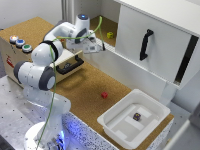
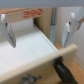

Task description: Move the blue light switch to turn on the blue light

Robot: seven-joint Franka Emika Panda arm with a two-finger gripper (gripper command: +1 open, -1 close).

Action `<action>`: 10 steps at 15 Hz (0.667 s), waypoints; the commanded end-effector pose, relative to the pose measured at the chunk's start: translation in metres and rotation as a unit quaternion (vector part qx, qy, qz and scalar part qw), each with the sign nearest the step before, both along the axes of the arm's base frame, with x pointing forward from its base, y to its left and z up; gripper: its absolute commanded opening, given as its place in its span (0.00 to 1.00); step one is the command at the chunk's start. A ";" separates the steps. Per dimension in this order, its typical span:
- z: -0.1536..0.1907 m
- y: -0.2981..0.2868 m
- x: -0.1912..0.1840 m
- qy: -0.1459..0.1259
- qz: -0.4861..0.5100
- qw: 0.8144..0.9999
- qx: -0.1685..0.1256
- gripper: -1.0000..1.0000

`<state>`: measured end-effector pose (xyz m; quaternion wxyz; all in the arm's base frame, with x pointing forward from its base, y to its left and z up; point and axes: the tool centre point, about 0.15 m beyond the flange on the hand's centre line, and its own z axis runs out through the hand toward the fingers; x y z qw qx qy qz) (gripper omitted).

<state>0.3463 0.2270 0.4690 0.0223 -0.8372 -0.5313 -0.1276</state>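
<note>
- White plastic bin [image 1: 150, 107] sits nearest the exterior camera at the cork bench's [image 1: 90, 87] front corner, holding one small dark block [image 1: 136, 116]; it plays no part in the switch job and stands well apart from it.
- Red block [image 1: 104, 95] lies loose on the bench between the bin and the arm [image 1: 37, 75].
- Wooden drawer [image 1: 70, 65] with a black handle juts open from the box beneath the arm's wrist; the wrist view looks straight down into its pale interior.
- Fingers [image 2: 37, 30] hang released, the two pads [image 2: 10, 35] spread wide with nothing between them.
- Blue light switch [image 1: 20, 43] sits on the box's top at the exterior view's left, between the red-topped button [image 1: 13, 38] and the green-topped button [image 1: 26, 48], placed in a row for pressing from above.
- Judging by this, the fingers are not yet over the switch, so the arm must travel toward that row.
</note>
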 end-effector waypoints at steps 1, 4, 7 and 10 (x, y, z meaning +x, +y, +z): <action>0.034 0.130 -0.046 0.009 0.003 0.997 -0.080 1.00; 0.050 0.181 -0.072 0.026 0.039 0.996 -0.071 1.00; 0.059 0.235 -0.105 0.041 0.099 0.991 -0.078 1.00; 0.060 0.271 -0.143 0.040 0.144 0.984 -0.093 1.00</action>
